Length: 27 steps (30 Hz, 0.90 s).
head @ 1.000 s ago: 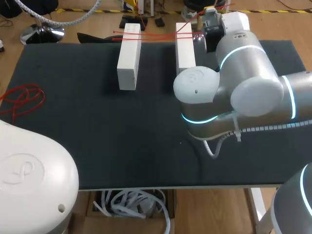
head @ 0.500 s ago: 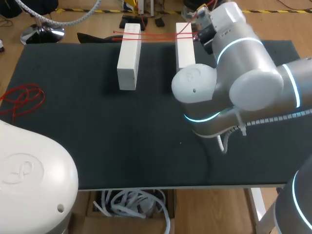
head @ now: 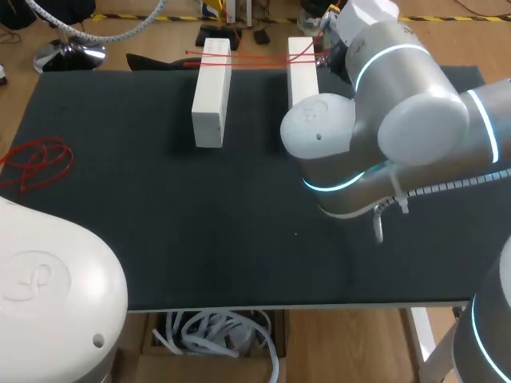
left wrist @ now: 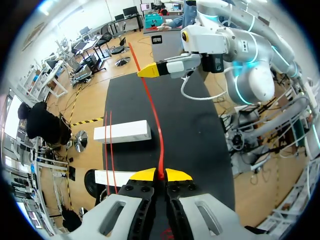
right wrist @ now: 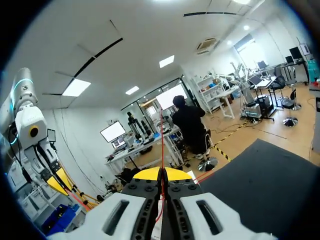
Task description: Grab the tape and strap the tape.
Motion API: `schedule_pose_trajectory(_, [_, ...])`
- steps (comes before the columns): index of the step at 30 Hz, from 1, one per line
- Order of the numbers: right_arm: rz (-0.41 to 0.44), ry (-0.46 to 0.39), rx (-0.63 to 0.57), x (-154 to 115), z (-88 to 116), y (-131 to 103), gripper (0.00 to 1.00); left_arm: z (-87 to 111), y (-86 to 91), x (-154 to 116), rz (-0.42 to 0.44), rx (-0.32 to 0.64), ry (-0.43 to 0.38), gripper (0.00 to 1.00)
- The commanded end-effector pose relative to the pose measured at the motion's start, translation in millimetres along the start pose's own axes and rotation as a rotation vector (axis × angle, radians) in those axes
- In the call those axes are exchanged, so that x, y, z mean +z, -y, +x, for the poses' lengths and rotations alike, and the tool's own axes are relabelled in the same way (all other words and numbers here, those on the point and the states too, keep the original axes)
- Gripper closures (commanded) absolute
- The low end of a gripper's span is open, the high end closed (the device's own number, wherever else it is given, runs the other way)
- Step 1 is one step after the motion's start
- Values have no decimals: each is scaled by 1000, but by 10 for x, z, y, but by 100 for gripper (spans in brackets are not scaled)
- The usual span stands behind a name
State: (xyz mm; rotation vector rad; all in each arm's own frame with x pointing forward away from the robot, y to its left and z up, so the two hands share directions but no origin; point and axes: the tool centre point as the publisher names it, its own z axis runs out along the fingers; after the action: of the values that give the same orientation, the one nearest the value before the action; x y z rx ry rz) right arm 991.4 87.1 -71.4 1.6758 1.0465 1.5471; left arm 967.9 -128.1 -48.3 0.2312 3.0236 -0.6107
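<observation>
The right arm has swung its wrist further toward the far edge of the table, and its tool end is now almost out of the head view. The right gripper stays pinched on the red tape. The left gripper clamps the same strand, which runs taut above the mat up to the right gripper's yellow tip. The left white block and right white block haven't budged, red strands still lying across them. A loose red tangle sits near the table's left edge.

The tape is hidden at one end behind the right arm, and one white block is half covered.
</observation>
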Motion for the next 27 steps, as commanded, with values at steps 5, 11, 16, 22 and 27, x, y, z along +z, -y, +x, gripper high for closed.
schedule_pose_trajectory(5, [18,3,-1,-11,9,-48,100,0,3,-8,-3,-1,-1,100])
schedule_pose_trajectory(11, [33,-52,-159,92,49,-41,100,0,3,-8,-3,-1,-1,100])
schedule_pose_trajectory(16, [30,-78,-425,137,50,8,100,0,3,-8,-3,-1,-1,100])
schedule_pose_trajectory(22, [53,-105,-664,87,220,-82,100,0,3,-8,-3,-1,-1,100])
schedule_pose_trajectory(27, [65,-125,-665,73,248,-102,100,0,3,-8,-3,-1,-1,100])
